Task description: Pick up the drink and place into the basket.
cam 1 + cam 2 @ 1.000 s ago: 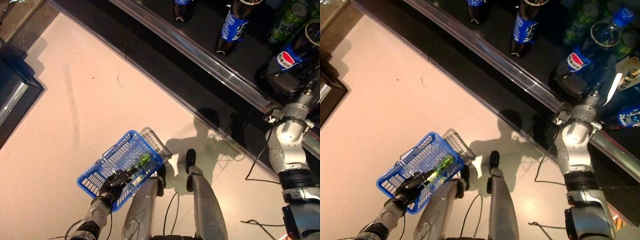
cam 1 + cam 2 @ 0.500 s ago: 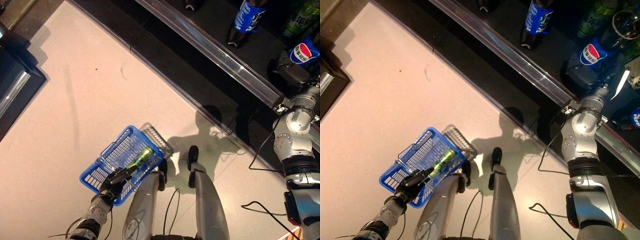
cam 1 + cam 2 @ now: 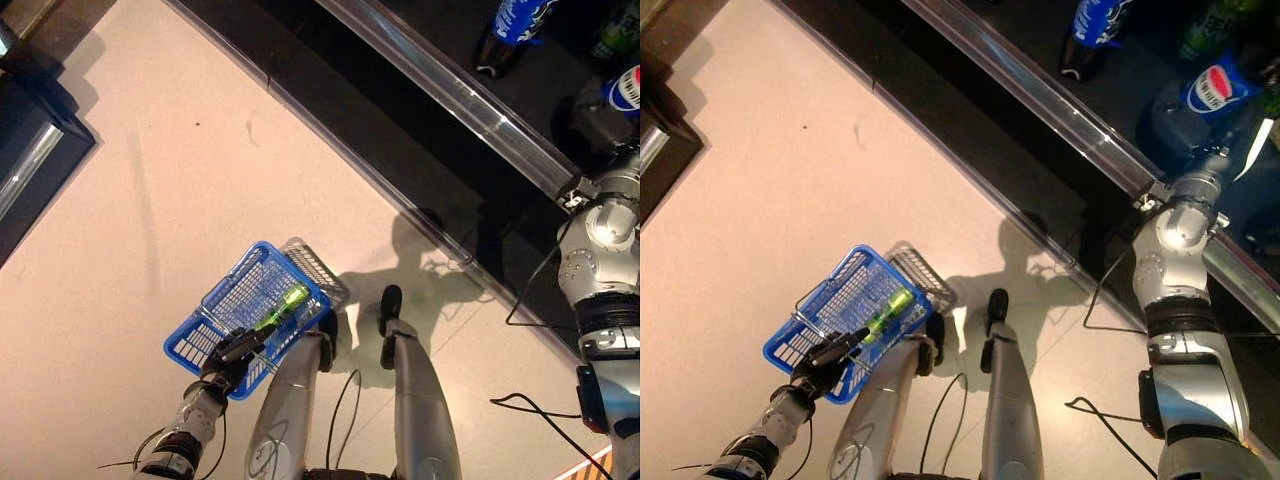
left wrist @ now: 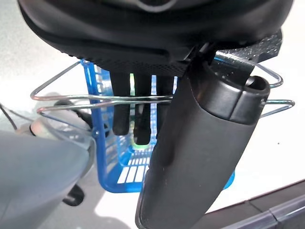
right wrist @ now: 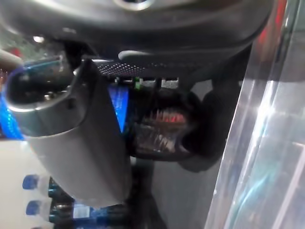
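The blue basket (image 3: 222,308) hangs at the lower left, above the pale floor. My left hand (image 3: 232,356) is shut on its thin wire handles (image 4: 95,98). A green bottle (image 3: 283,304) lies inside the basket. My right arm reaches up to the dark shelf at the upper right. There my right hand (image 3: 1175,125) is against a dark cola bottle with a blue and red label (image 3: 1210,88). In the right wrist view the thumb and fingers are still spread wide beside that bottle.
The dark shelf has a shiny metal rail (image 3: 450,90) along its front edge. Another blue-labelled cola bottle (image 3: 515,22) and green bottles (image 3: 615,30) stand further back. A dark cabinet (image 3: 30,150) stands at the far left. Pale floor lies between.
The whole picture has shifted as the camera moved. The basket still hangs from my left hand, and my right hand stays at the cola bottle on the shelf.
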You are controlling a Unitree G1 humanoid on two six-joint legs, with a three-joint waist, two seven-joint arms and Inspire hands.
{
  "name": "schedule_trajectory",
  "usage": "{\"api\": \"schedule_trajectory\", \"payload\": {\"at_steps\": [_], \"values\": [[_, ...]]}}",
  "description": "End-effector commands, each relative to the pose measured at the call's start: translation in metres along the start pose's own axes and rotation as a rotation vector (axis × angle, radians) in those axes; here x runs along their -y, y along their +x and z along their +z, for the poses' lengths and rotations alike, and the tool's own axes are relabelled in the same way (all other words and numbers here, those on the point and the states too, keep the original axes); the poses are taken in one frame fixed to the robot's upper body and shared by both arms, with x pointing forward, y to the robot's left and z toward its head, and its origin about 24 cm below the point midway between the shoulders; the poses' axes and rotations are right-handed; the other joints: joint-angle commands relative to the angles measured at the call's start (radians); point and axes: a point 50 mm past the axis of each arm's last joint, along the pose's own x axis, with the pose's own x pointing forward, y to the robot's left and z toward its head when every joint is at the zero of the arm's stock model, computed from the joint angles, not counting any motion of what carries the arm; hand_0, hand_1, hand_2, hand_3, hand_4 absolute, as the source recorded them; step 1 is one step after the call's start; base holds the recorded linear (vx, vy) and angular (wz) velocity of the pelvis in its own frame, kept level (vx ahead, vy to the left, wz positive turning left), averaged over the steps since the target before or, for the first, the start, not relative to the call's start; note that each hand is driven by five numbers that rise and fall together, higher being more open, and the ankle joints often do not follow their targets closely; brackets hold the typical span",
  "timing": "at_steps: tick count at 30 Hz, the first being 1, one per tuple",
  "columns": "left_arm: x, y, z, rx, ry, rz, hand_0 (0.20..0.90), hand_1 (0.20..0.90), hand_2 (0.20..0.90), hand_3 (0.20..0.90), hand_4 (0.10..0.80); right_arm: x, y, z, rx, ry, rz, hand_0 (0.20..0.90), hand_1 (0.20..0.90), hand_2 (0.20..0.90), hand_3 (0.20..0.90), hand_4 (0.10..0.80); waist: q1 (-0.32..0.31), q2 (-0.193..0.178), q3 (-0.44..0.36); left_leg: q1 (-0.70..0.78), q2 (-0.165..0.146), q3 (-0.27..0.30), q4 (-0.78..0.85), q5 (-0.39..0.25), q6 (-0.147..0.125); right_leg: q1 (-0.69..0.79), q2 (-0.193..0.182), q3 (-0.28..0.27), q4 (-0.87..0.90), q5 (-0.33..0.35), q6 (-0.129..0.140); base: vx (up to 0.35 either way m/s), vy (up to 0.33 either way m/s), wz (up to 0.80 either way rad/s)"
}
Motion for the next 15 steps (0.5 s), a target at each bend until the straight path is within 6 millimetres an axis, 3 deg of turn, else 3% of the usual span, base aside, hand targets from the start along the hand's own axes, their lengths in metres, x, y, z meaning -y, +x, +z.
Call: {"api": "schedule_trajectory", "payload": {"at_steps": [1, 15], "values": [[-0.042, -0.027, -0.034, -0.115, 0.032, 0.078, 0.3, 0.3, 0.3, 0.2, 0.1, -0.002, 0.024, 0.096, 0.428, -0.052, -0.005, 0.3, 0.3, 0.3, 0.2, 0.1, 0.017, 0.031, -0.019, 0.014, -0.088, -0.196, -0.095, 0.035, -0.001, 0.056, 0.075, -0.082, 0.186, -0.252, -0.036, -0.022, -0.003, -0.06], [-0.051, -0.032, -0.028, -0.073, 0.002, 0.093, 0.3, 0.3, 0.3, 0.2, 0.1, 0.001, 0.002, 0.133, 0.735, -0.191, -0.082, 0.3, 0.3, 0.3, 0.2, 0.1, -0.005, 0.021, -0.019, 0.052, -0.101, -0.196, -0.061, 0.007, 0.01, 0.1, 0.073, -0.061, 0.184, -0.253, -0.031, -0.053, -0.007, 0.0]]}}
